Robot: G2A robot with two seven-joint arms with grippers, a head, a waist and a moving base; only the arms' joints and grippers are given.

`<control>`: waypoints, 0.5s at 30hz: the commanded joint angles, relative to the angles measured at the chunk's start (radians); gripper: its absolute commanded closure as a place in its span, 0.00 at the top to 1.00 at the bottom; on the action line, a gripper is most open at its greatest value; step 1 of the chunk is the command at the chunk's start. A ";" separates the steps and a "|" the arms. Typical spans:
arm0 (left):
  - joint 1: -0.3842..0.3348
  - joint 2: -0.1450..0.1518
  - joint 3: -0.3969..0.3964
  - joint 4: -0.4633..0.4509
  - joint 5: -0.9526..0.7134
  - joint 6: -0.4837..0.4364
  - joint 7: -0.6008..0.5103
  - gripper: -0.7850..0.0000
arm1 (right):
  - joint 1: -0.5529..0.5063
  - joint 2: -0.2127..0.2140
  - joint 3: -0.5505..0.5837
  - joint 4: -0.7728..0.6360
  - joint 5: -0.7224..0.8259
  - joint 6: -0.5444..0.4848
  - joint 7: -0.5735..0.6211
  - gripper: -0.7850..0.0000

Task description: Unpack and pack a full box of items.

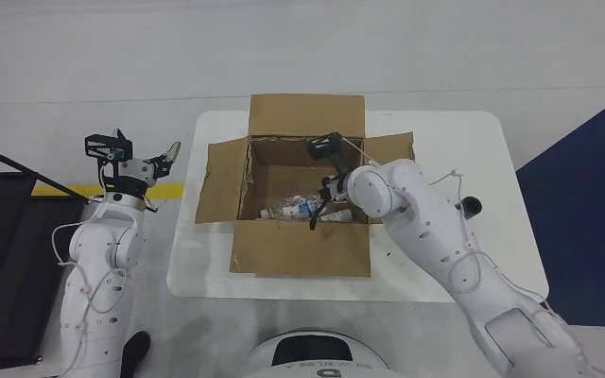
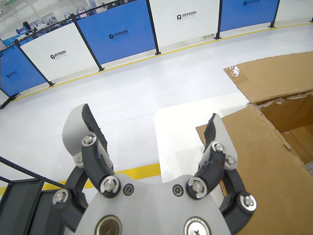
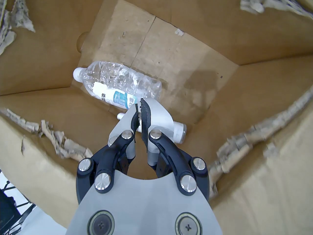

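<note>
My clenched, empty right gripper (image 3: 140,103) hides most of a white item (image 3: 179,130) in the box (image 3: 207,13). The bottle (image 3: 117,84) lies flat, cap toward a corner; my left gripper (image 2: 149,116) is released

Under right gripper (image 3: 139,104), white capped container (image 3: 179,131) mostly hidden behind the fingers, kind unclear. Label edge of clear water bottle (image 3: 117,84) covered by same fingertips. Left wrist view: cardboard box (image 2: 269,152) cut off at frame edge. Top view: right arm covers middle of box's right side
</note>
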 commanded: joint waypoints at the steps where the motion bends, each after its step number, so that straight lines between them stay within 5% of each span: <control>1: 0.000 0.000 0.000 0.000 0.000 0.000 0.000 1.00 | -0.025 0.007 0.028 -0.015 -0.001 -0.007 0.011 0.00; 3: 0.000 0.000 0.000 0.000 0.000 0.000 0.000 1.00 | -0.030 0.008 0.032 -0.003 0.015 -0.031 0.014 0.18; 4: 0.000 0.000 0.000 0.000 0.000 0.000 0.000 1.00 | -0.024 0.006 0.026 0.016 0.022 -0.046 0.011 0.38; 8: 0.000 0.000 0.000 0.000 0.000 0.000 0.000 1.00 | 0.039 -0.015 -0.050 0.129 0.049 -0.140 0.002 0.84; 15: 0.000 0.000 0.000 0.000 0.000 0.000 0.000 1.00 | 0.169 -0.075 -0.202 0.309 0.095 -0.275 -0.035 0.95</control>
